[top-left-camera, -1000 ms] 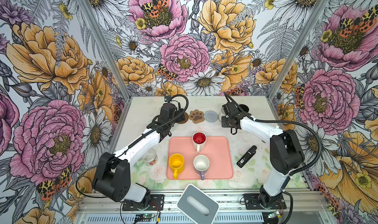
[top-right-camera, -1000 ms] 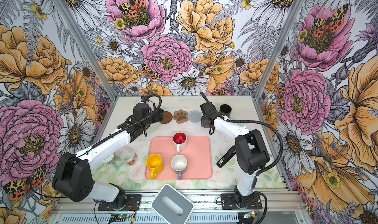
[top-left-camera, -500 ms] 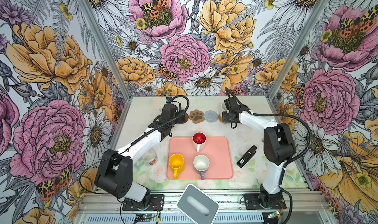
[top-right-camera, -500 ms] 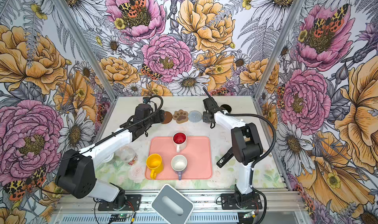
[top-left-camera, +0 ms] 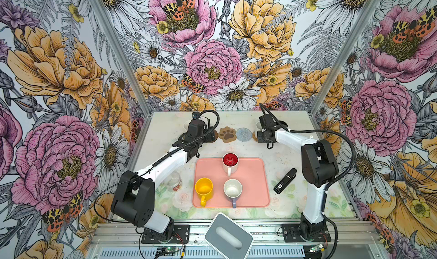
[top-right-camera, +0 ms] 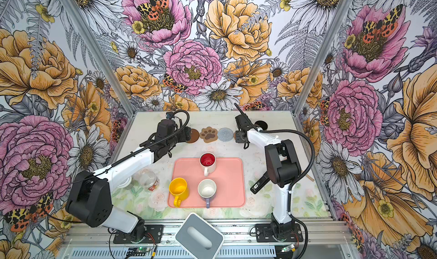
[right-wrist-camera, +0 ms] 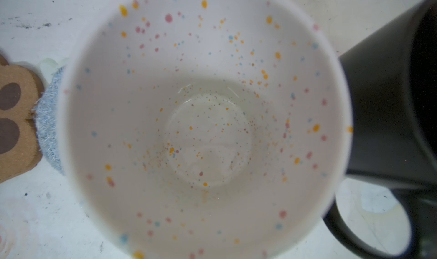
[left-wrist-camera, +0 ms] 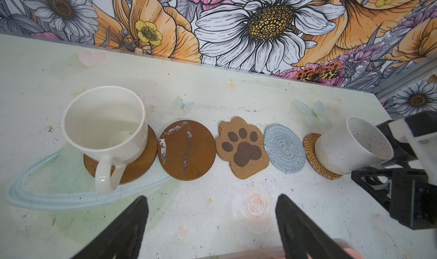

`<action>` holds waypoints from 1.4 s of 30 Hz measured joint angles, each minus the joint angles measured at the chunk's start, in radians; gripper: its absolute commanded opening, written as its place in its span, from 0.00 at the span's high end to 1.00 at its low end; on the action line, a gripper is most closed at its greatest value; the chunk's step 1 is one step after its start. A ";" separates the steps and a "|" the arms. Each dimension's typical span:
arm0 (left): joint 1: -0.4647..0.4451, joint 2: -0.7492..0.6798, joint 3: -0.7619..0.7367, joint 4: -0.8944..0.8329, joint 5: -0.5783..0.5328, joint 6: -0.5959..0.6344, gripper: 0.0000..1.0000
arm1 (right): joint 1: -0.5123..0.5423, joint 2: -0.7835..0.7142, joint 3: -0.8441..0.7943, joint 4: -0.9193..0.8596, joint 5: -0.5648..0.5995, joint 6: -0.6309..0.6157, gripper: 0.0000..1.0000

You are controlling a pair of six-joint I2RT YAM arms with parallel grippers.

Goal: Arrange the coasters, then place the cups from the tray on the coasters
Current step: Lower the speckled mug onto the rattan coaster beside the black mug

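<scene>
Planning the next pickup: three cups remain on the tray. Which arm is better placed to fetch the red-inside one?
Left. The left gripper is open and empty; the right gripper is shut on the tilted speckled cup at the rattan coaster.

Both arms reach from their bases at the bottom of both top views toward the upper middle. The left arm (top-left-camera: 165, 162) stretches long and low, and the left gripper (left-wrist-camera: 211, 197) has its fingers (left-wrist-camera: 127, 224) spread wide, holding nothing. The right arm (top-left-camera: 294, 139) folds sharply at the elbow. The right gripper (left-wrist-camera: 392, 155) points down, clamped narrowly on the tilted speckled cup (left-wrist-camera: 343, 146).
</scene>
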 measured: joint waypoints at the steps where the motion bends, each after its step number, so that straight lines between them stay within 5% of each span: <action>1: 0.000 0.000 0.000 0.000 0.001 0.000 0.14 | 0.000 0.000 0.000 0.000 0.000 0.000 1.00; 25: 0.000 0.000 0.000 0.000 0.003 0.000 0.14 | -0.005 0.002 -0.006 0.012 -0.001 -0.002 1.00; 42: 0.000 0.000 0.000 -0.003 0.017 0.000 0.14 | -0.004 -0.045 -0.060 0.064 -0.008 0.018 0.39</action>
